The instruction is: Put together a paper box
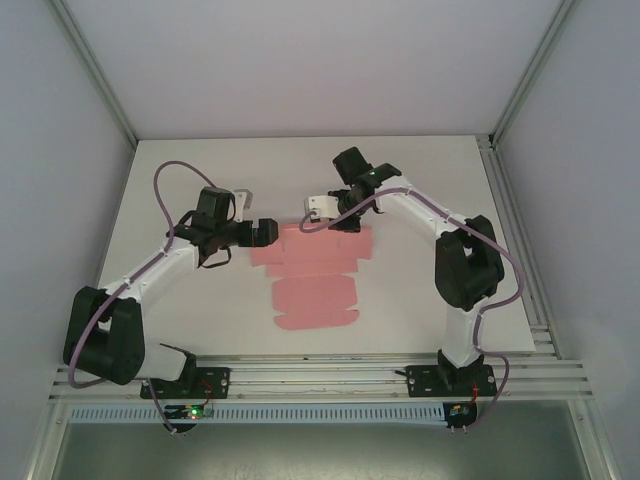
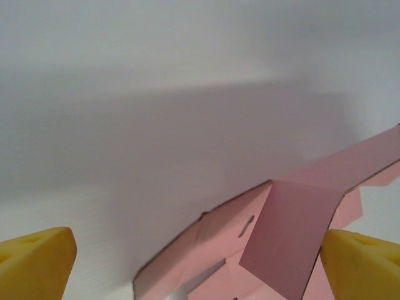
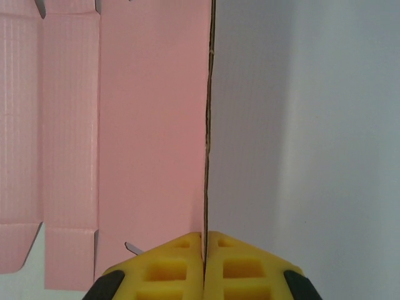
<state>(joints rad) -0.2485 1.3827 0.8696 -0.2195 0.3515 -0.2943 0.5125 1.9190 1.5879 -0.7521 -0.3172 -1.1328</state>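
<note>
Top external view: paper box (image 1: 315, 290) is a flat pink die-cut sheet, centre frame on the white counter (image 1: 260, 160), between the two arms. Not yet box-shaped. Its upper edge lies right at both end effectors.

Right wrist view: right end effector (image 3: 205, 240) is fully closed, yellow pads (image 3: 181, 262) pinched on the sheet's edge at bottom centre. The gripped edge shows as a thin dark line up the middle of the frame. Remaining panels spread to the left, w/ creases and slots visible.

Left wrist view: left end effector (image 2: 197, 247) is wide open and holds nothing. One flap of the sheet is raised between its pads, lower right of centre. The right-hand pad looks just beside that flap. Contact can't be confirmed, as the frame cuts it off.

Handling assessment:
- Thin card, v. light. It will slide on the smooth counter unless one arm pins it.
- Stiff only along panels; bends readily at the pre-cut creases. Likely to kink or tear at slots and tabs if over-squeezed.
- Raised flaps prob. spring back when let go.
- Recommended hold: flap edges, mid-length, close to a crease and away from slots. Keep the other arm holding the base panel down.
</note>
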